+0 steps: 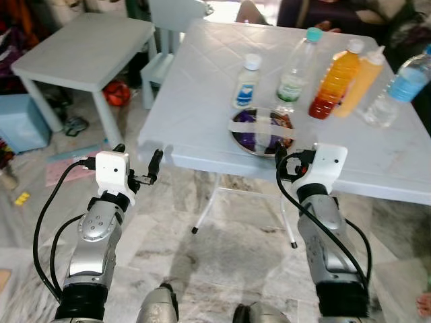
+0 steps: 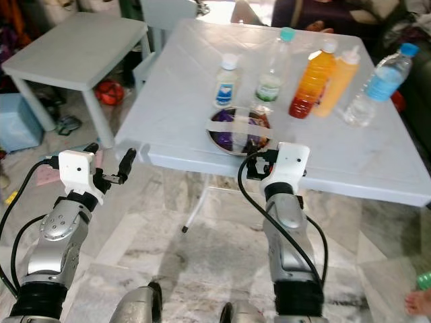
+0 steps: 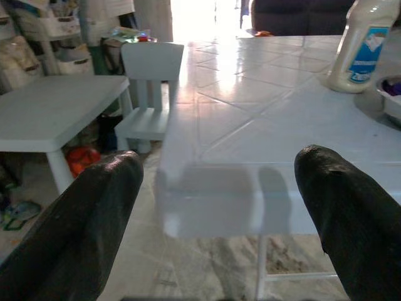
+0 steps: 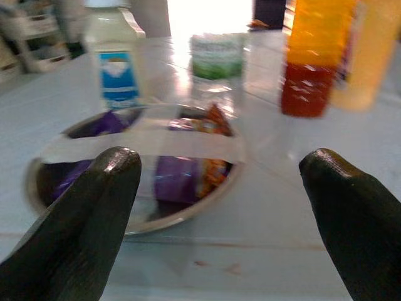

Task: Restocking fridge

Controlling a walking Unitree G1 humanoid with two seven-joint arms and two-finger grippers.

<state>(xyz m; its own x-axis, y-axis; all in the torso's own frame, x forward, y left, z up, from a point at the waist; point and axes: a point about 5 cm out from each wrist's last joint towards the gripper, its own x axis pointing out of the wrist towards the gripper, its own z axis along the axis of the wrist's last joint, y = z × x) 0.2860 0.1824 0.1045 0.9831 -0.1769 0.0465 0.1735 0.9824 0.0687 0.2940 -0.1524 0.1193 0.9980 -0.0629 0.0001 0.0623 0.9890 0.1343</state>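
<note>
Facing the taped metal bowl (image 1: 261, 131) at the white table's (image 1: 202, 101) near edge, mid-frame, the right gripper (image 4: 219, 207), fingers spread wide and empty, sits just short of it, nearer than the open left gripper (image 1: 138, 171) at lower left.

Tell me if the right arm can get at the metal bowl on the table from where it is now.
Probably yes. The right tool is open and faces the bowl at the table's near edge, with nothing between them.
</note>
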